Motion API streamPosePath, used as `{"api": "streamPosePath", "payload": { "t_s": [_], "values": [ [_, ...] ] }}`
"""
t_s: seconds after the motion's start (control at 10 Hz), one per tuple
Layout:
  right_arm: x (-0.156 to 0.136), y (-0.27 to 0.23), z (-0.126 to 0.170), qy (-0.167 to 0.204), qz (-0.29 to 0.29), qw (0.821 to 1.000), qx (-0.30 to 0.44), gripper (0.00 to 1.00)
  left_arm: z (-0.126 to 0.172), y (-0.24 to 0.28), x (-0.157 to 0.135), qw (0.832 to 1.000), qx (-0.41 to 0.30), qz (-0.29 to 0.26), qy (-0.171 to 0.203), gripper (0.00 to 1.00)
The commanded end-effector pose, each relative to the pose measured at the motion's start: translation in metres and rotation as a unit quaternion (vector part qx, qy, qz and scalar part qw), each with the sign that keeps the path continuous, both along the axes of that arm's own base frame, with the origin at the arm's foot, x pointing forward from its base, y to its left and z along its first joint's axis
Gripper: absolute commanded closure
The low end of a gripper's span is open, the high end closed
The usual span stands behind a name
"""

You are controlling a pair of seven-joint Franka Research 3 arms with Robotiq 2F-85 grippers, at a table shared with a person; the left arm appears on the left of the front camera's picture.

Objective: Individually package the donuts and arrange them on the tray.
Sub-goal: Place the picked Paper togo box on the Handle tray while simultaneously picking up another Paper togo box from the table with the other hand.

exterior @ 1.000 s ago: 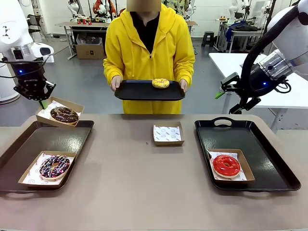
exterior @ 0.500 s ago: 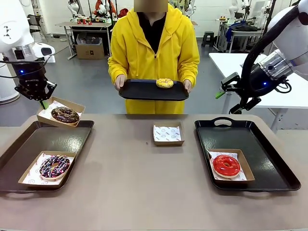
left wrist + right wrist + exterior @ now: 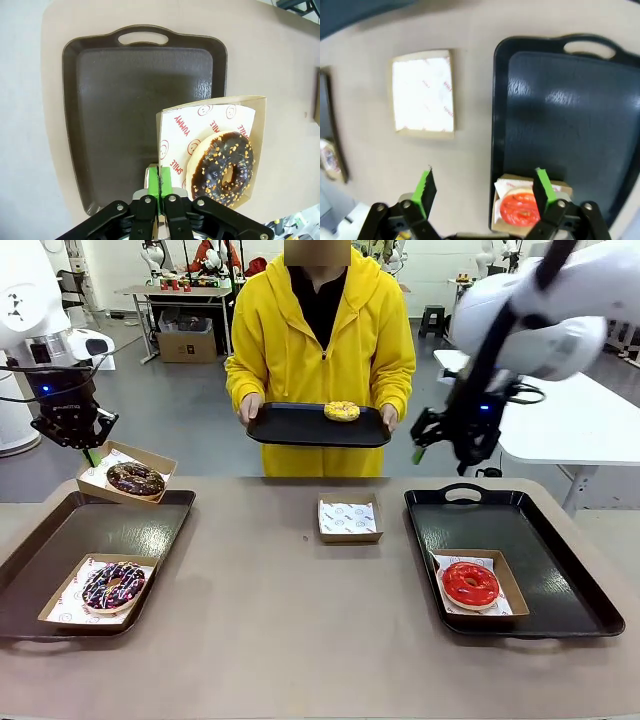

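While two boxed donuts (image 3: 470, 583) sat on trays (image 3: 560, 540), the left gripper (image 3: 158, 176) clamped the box (image 3: 220, 112) holding the dark donut (image 3: 222, 167), upper left; right gripper (image 3: 484, 182) gaped empty; yellow donut (image 3: 342, 411) lay unboxed, top centre.

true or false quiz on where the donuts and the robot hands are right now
The yellow donut sits on the tray the person holds. True.
The red donut lies in the middle box. False: that box holds only paper; the red donut is boxed on the right tray.
The robot's left hand is shut on the box with the dark chocolate donut. True.
The robot's right hand grips the red donut. False: it is open, holding nothing.
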State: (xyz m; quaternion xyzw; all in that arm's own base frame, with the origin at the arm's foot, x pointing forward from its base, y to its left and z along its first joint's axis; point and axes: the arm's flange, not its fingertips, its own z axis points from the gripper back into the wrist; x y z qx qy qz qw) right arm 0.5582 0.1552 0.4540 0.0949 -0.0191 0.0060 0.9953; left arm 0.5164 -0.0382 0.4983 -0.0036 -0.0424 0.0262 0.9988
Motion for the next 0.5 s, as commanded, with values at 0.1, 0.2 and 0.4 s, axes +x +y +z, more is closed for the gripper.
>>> {"api": "streamPosePath", "payload": {
  "t_s": [0.1, 0.2, 0.4],
  "values": [
    [0.063, 0.049, -0.027, 0.054, 0.008, 0.995, -0.084, 0.0, 0.0, 0.005, 0.004, 1.0, -0.001, -0.015, -0.004, 0.99],
    [0.069, 0.059, -0.044, 0.063, 0.018, 0.993, -0.098, 0.0, -0.006, 0.007, 0.004, 1.0, 0.005, -0.022, -0.02, 0.99],
    [0.074, 0.066, -0.066, 0.067, 0.029, 0.992, -0.1, 0.0, -0.021, 0.014, 0.013, 0.999, 0.003, -0.046, -0.028, 0.99]
  ]
}}
